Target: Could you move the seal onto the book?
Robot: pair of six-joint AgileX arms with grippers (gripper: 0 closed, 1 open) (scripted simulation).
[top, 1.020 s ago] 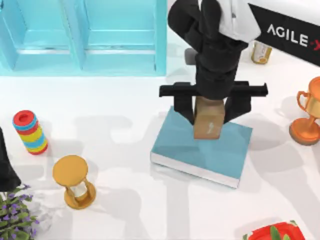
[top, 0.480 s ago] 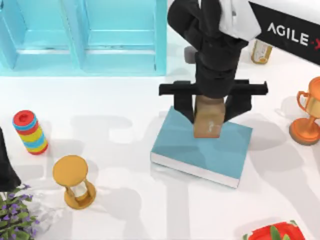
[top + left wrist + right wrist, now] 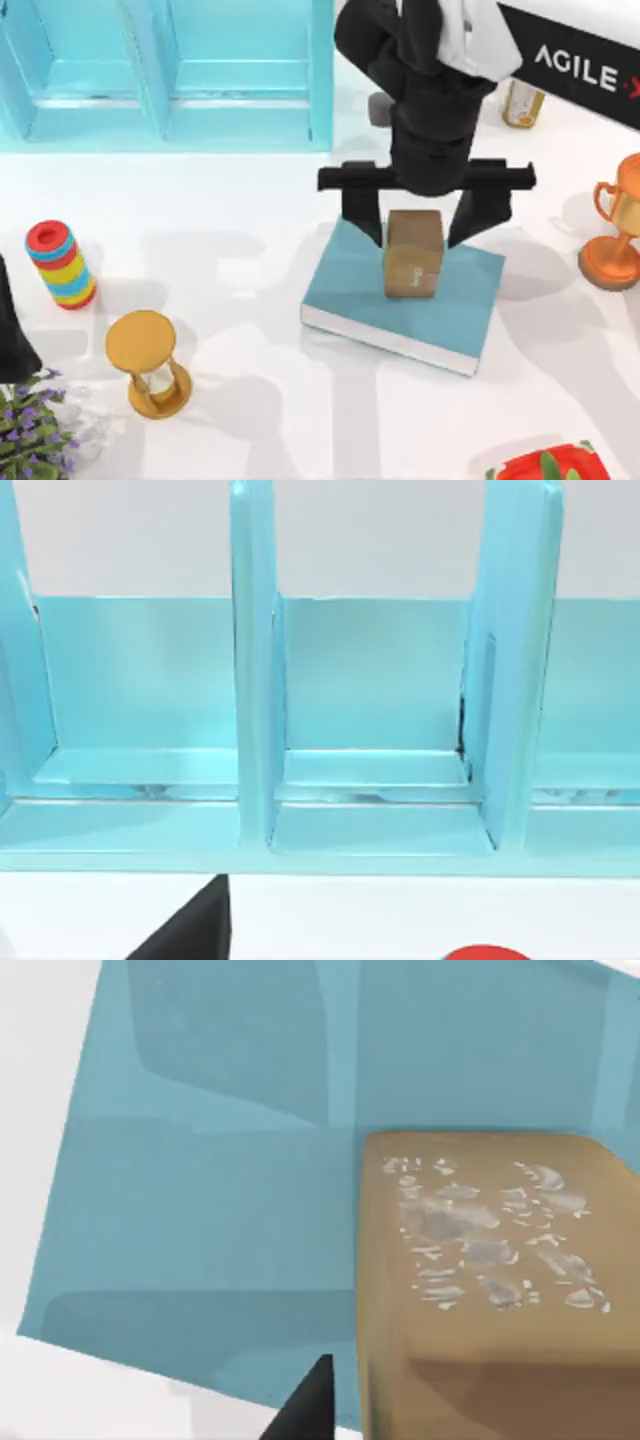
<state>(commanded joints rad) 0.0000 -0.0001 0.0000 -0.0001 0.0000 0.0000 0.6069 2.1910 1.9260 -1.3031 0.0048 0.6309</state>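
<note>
The tan-brown seal (image 3: 412, 252) stands upright on the teal-blue book (image 3: 440, 310), near the book's middle, right of the table's middle. My right gripper (image 3: 416, 238) hangs over it, open, one finger on each side of the block and clear of it. In the right wrist view the seal (image 3: 480, 1280) shows its pale-marked top against the book's cover (image 3: 200, 1210), with one dark fingertip (image 3: 310, 1405) beside it. My left arm (image 3: 10, 330) is parked at the table's left edge.
A light-blue shelf unit (image 3: 165, 70) spans the back left, seen close up in the left wrist view (image 3: 380, 730). A golden hourglass (image 3: 150, 362), a coloured ring stack (image 3: 62, 263) and a purple plant (image 3: 30, 430) stand at left. An orange trophy (image 3: 615, 235) is at right.
The right gripper's fingers have spread apart and let go of the seal. The seal has settled a little lower, onto the book.
</note>
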